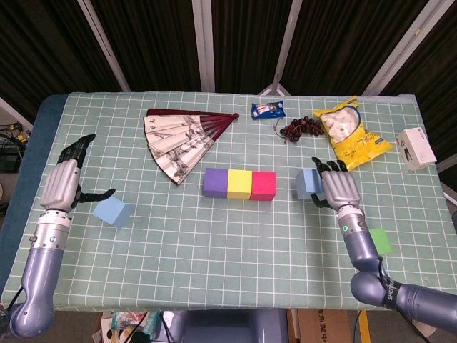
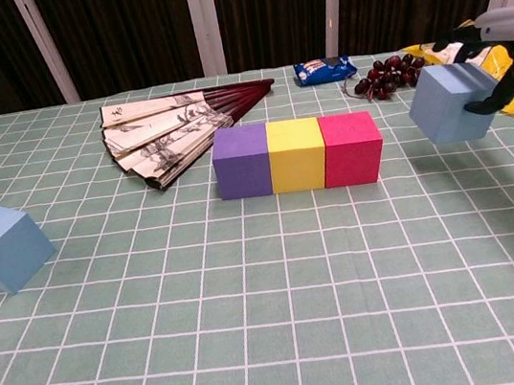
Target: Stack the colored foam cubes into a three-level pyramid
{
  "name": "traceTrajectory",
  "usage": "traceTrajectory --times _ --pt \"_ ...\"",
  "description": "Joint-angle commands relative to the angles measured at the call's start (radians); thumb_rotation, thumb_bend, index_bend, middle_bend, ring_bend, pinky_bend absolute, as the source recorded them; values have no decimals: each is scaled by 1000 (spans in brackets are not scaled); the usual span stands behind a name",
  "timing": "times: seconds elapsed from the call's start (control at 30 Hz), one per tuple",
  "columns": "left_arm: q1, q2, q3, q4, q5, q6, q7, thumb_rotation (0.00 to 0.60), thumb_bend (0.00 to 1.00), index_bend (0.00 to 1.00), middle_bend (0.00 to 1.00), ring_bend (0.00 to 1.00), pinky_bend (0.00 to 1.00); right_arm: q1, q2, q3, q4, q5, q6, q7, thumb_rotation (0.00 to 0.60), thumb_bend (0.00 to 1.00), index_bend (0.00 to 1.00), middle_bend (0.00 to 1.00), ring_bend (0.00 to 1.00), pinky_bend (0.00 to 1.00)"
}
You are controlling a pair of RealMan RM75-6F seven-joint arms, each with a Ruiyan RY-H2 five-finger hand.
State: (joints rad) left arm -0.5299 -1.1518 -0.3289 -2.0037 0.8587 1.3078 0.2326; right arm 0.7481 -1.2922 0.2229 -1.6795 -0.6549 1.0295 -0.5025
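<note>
Our right hand (image 1: 341,189) grips a light blue cube (image 2: 450,103) off the bench, just right of the purple-yellow-pink row (image 1: 239,184); we judge its seat lies up-left. Left hand (image 1: 63,182) is open.

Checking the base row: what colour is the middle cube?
Yellow cube, clearest in the chest view.

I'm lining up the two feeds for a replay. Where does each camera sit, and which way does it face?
Head view: high, looking down on the table; shows both arms, left hand, and right hand holding a blue cube.
Chest view: low, near the table's edge, facing across it to the curtains; only the right hand shows.
Both share the cube row, the fan and both blue cubes.
</note>
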Motion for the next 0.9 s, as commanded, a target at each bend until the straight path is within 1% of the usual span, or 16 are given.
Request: traceTrajectory --times 0.03,0.23,0.3,0.47,0.63,0.9 --pt "0 1 -1 -1 -2 -2 -3 600 67 0 44 62 33 38 4 25 -65 9 43 -61 600 440 0 303 123 0" --pt "3 10 -12 -1 -12 -9 -26 600 67 0 44 62 33 123 -43 66 -122 89 125 -196 600 440 0 303 123 0" --pt "5 16 -18 2 -20 -19 -41 600 67 0 44 62 33 165 -80 84 -122 133 173 -262 600 440 0 303 123 0" --pt "6 27 -24 6 -33 -41 -66 600 66 0 44 62 33 217 -137 107 -137 246 265 -364 600 440 0 306 128 0" --pt "5 34 -29 9 -42 -56 -85 600 67 0 44 63 33 248 -181 125 -139 303 318 -407 600 439 0 318 138 0" --pt "10 48 -37 7 -45 -63 -110 600 66 0 44 63 33 274 -231 140 -135 324 360 -429 600 440 0 334 145 0"
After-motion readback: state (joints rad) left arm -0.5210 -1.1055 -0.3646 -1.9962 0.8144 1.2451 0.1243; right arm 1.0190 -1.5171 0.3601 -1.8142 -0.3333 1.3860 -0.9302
